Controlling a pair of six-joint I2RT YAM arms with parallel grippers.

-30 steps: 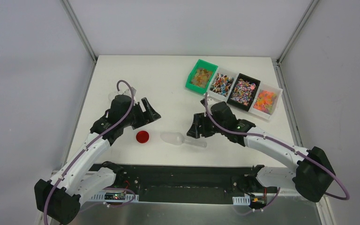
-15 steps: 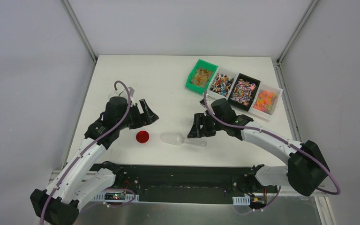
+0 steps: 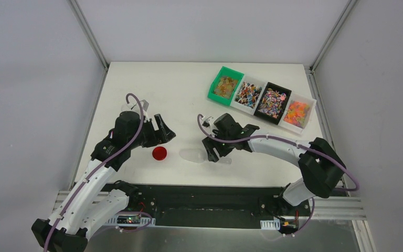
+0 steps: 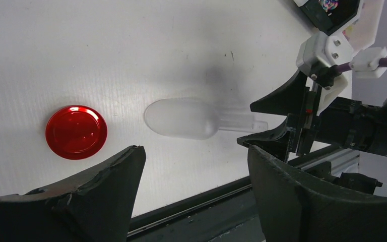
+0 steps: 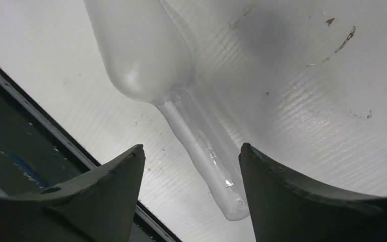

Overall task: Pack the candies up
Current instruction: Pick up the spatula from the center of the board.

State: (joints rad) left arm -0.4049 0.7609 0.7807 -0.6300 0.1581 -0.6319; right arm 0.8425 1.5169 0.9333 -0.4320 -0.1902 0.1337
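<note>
The candies lie in four bins at the back right: amber-brown in a green bin [image 3: 225,85], multicoloured in a white bin [image 3: 248,94], pink and mixed in a black bin [image 3: 272,102], orange in a white bin [image 3: 297,113]. A clear scoop [image 3: 198,156] lies empty near the front edge. My right gripper [image 3: 215,153] is open and low over it; in the right wrist view the scoop's handle [image 5: 206,156] lies between its fingers [image 5: 277,196], right gripper [image 5: 191,151]. My left gripper [image 3: 167,131] is open and empty above the red lid [image 3: 159,153], left gripper [image 4: 196,161].
The left wrist view shows the red lid [image 4: 76,131], the scoop [image 4: 184,118] and the black front rail [image 4: 196,212] close below them. A small clear object [image 3: 140,104] shows behind the left arm. Grey walls enclose the table.
My right gripper has turned and come down over the scoop's handle. My left arm has drawn back slightly toward the front left. Scoop and lid have not moved.
</note>
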